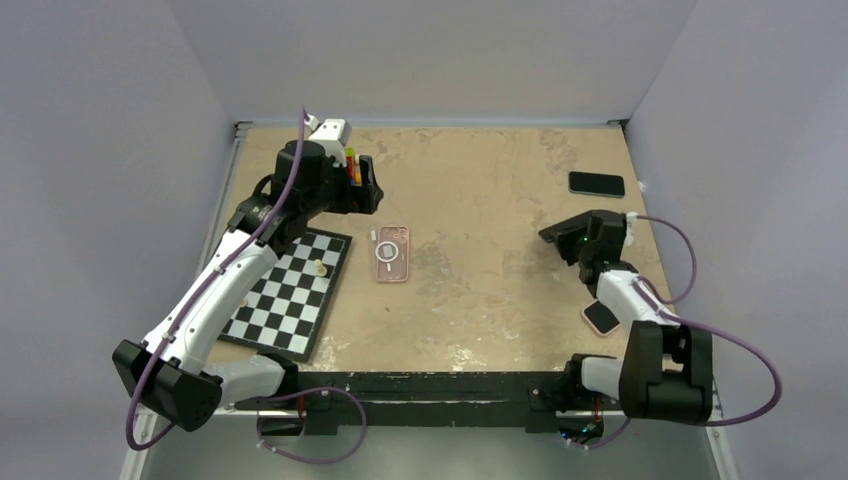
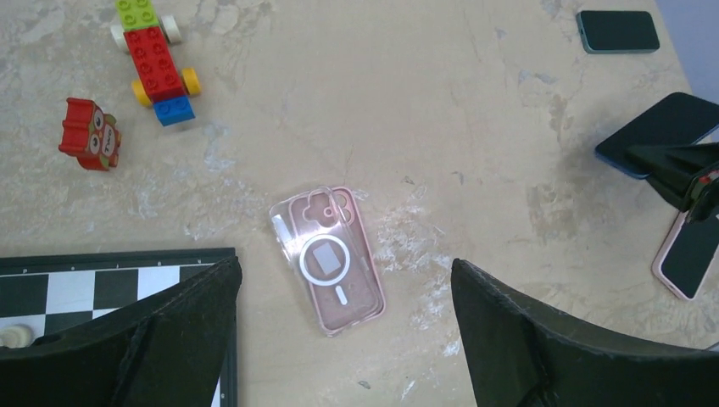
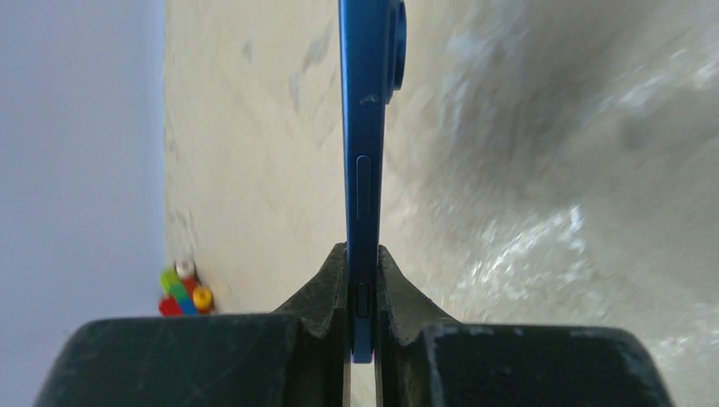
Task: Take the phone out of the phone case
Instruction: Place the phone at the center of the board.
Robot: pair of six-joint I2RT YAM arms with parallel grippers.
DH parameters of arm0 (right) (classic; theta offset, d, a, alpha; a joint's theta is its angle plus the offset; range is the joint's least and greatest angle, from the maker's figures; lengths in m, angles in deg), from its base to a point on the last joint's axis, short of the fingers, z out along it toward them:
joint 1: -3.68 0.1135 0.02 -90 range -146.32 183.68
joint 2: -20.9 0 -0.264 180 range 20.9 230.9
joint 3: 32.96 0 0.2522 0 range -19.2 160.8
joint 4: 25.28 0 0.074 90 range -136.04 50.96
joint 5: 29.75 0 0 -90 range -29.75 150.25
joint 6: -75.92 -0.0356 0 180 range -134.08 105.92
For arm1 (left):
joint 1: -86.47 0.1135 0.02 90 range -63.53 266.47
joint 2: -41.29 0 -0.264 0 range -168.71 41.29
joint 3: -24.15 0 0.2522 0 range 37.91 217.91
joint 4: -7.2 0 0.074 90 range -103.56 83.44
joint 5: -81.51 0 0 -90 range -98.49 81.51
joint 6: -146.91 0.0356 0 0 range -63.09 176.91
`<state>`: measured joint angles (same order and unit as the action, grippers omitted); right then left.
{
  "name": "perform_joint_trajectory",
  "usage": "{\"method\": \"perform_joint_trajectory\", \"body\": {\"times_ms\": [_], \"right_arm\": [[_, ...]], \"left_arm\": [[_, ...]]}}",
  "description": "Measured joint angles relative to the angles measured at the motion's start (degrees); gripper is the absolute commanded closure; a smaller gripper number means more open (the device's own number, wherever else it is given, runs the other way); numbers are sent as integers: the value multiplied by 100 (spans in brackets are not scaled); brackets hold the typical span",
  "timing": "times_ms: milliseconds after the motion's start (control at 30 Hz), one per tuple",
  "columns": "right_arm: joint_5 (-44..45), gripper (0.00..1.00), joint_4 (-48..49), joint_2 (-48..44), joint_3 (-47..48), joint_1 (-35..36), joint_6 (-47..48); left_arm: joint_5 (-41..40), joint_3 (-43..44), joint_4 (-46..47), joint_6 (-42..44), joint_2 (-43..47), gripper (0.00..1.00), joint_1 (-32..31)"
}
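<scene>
Two arms. The right gripper (image 3: 362,263) is clenched on one blue phone (image 3: 365,127), pinching its lower end between both fingers. The phone is held edge-on to the wrist camera, with the side buttons showing. It sits at the right side of the table (image 1: 480,300), well apart from the phone case (image 2: 328,259). Cannot tell whether the phone touches the tabletop.

One clear, pink-rimmed phone case with a white ring on it lies flat mid-table, just right of the chessboard (image 1: 290,295). It is under the left gripper (image 1: 366,186), which hangs above it with its jaws spread wide, grasping nothing.

Phones number three. One is the blue one in the grip. One dark phone (image 1: 597,184) lies flat near the far right corner. One phone in a pink case (image 2: 688,254) lies by the right arm, partly hidden under it.

There is one chessboard, with two pale chess pieces (image 1: 319,268) standing on it. One brick-built toy car (image 2: 155,59) and one red owl figure (image 2: 91,134) sit near each other at the far left.
</scene>
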<state>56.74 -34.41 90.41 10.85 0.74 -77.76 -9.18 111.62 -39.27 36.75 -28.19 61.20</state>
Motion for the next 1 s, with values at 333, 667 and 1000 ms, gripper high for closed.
{"method": "perform_joint_trajectory", "body": {"times_ms": [333,667,1000], "right_arm": [[505,100,133,1971,1270,-1040,-881],[382,100,531,3176,1993,-1215,-1246],[361,80,820,3694,2452,-1346,-1270]], "left_arm": [[0,-125,39,44,459,5,-4],[72,-127,52,17,494,6,-9],[181,-146,94,-22,485,6,-26]]}}
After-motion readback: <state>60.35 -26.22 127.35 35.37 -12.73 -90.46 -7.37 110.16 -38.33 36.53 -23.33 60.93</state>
